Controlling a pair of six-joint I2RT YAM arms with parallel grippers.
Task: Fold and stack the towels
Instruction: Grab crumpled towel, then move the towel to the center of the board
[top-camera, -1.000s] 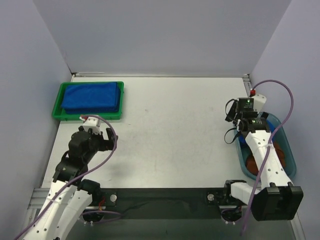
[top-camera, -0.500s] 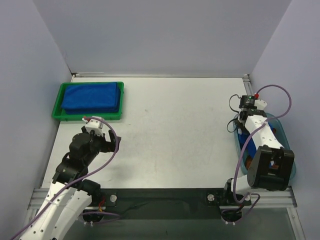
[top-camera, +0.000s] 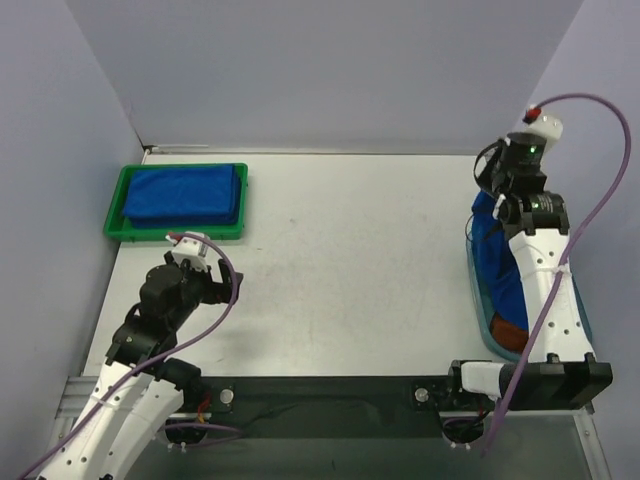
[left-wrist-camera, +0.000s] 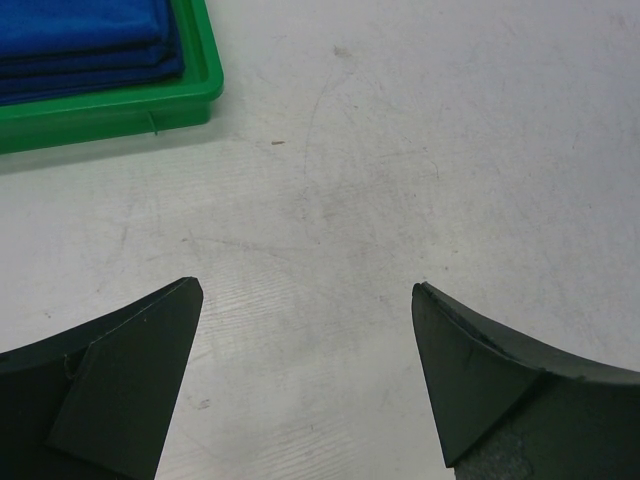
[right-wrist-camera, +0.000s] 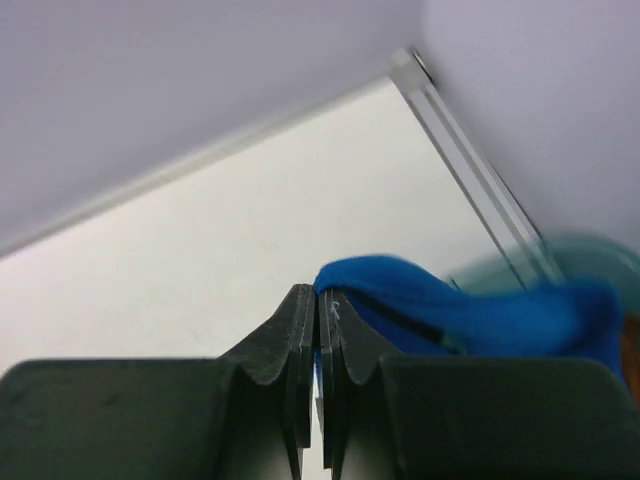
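A royal blue towel (top-camera: 495, 250) is held by one edge in the right gripper (right-wrist-camera: 318, 300), whose fingers are pressed together on a fold of the cloth. The towel hangs from the high grip down into the translucent teal bin (top-camera: 480, 315) at the right edge of the table (top-camera: 350, 260), presumably so that it can be drawn clear of the bin before being spread. A rust-brown towel (top-camera: 510, 330) is seen at the bin's near end, partly hidden by the arm. A stack of folded blue towels (top-camera: 183, 193) is seen in the green tray (top-camera: 112, 228) at the far left; this is judged to be the stacking place. The left gripper (left-wrist-camera: 305, 300) is held low over bare table just beside the tray, fingers spread wide with nothing between them, apparently kept ready to take a corner. Step in hand, as judged: the next towel is being pulled out for folding. Risk noted: the single-edge pinch could slip, or the brown towel could be dragged along.
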